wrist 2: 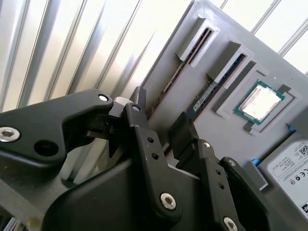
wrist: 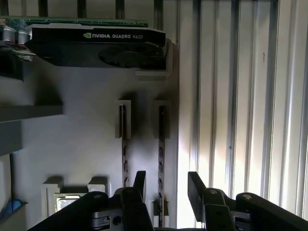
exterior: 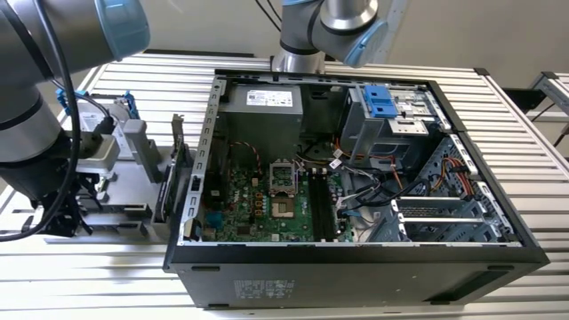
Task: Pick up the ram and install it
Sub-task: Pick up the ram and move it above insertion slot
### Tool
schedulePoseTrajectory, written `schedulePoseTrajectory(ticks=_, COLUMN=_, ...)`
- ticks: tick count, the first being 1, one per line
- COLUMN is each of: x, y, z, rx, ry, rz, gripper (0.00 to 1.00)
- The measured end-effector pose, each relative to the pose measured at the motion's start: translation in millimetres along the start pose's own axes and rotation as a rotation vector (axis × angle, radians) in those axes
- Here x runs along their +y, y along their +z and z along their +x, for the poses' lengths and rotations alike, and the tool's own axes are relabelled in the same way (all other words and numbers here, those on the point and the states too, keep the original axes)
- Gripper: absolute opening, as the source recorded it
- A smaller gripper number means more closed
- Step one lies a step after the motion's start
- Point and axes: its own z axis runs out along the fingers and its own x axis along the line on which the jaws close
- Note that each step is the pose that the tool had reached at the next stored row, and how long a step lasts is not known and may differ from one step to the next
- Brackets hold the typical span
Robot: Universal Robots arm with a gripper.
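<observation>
Two rams stand on edge in parallel slots of the grey parts tray (wrist: pixel 86 139). One ram (wrist: pixel 161 144) lies in the slot farther from the processor, the other ram (wrist: pixel 124 149) in the slot nearer to it. My gripper (wrist: pixel 166 185) is open just above the tray, and its black fingers (wrist: pixel 139 180) straddle the end of the farther ram. In the second wrist view the gripper (wrist 2: pixel 161 115) hangs over the same slot, beside the nearer ram (wrist 2: pixel 208 97). In the exterior view my arm (exterior: pixel 89 153) reaches down over the tray (exterior: pixel 124 213) left of the open computer case (exterior: pixel 356 267).
On the tray also sit a processor (wrist 2: pixel 260 103), a hard drive (wrist 2: pixel 291 168) and an upright graphics card (wrist: pixel 96 45). The motherboard (exterior: pixel 266 200) lies inside the case, with black memory slots (exterior: pixel 320 207) and loose cables beside it. A slatted metal table (exterior: pixel 53 280) carries everything.
</observation>
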Motion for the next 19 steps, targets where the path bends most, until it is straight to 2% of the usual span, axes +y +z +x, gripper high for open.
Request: schedulePoseTrajectory(ticks=19, x=0.3, y=18.0, z=0.9, rx=0.0044, ry=0.01, rz=-0.0081, gripper=1.0)
